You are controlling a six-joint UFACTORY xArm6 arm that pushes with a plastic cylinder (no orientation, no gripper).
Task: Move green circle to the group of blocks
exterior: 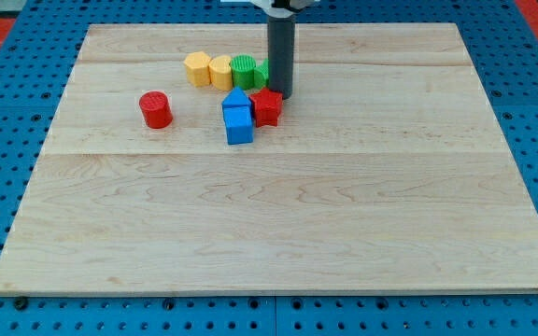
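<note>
My tip [279, 95], bare and holding nothing, is clear of the green circle [245, 71], probably light, rigid, best pushed side-on

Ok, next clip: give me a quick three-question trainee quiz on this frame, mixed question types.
1. True or false: the red cylinder touches the cluster.
2. Which block sits at the view's left end of the top row? A) yellow block B) green circle C) blue block
3. Where is my tip relative to the red block?

Key: 1 false, it stands apart; 2 A; 3 just above it in the view, right of the green circle.
</note>
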